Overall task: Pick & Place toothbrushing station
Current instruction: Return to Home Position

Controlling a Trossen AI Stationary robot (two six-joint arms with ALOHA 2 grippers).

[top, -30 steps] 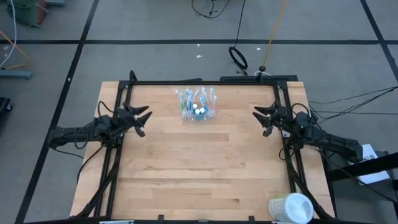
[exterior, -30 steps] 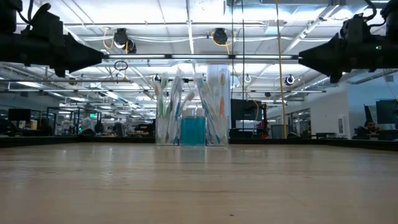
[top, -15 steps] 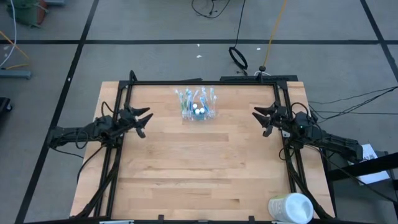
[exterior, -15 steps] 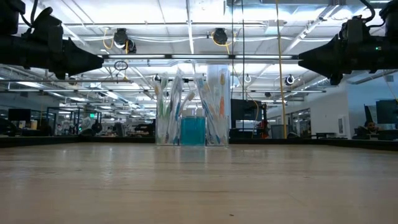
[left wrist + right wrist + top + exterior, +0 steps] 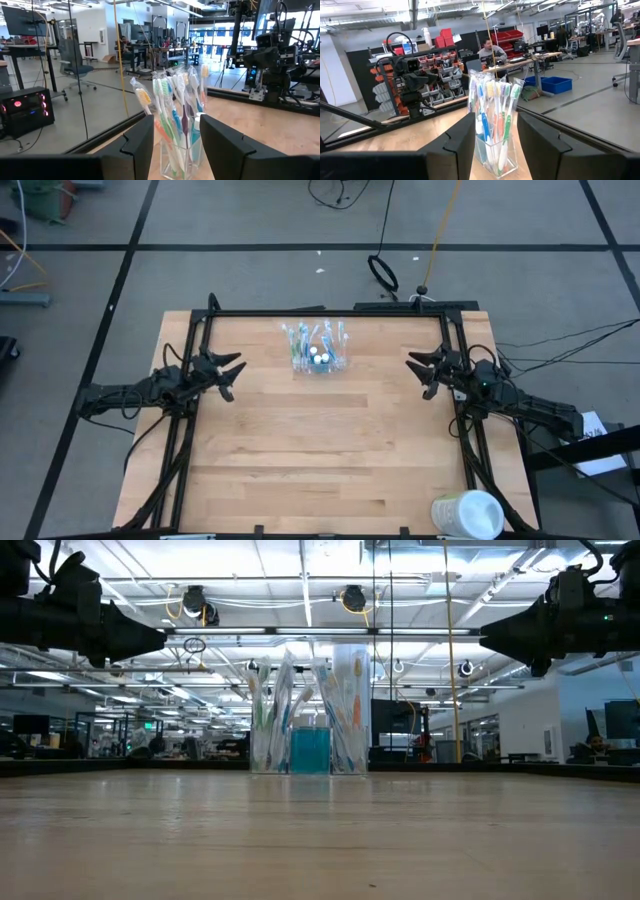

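A small clear plastic cup point(image 5: 320, 360) stands upright on its base at the far middle of the wooden table. It holds several wrapped toothbrushes point(image 5: 175, 107) standing heads up and small blue bottles with white caps. My left gripper point(image 5: 232, 372) hovers open at the table's left side, level, pointing at the cup from well short of it. My right gripper point(image 5: 420, 370) hovers open at the right side, facing the cup point(image 5: 492, 150) the same way. Both sets of fingers are bare.
A larger white tub stands upright at the near right corner. A black frame rail point(image 5: 330, 313) runs along the table's far edge and down both sides. Bare wood spreads across the middle and near part of the table.
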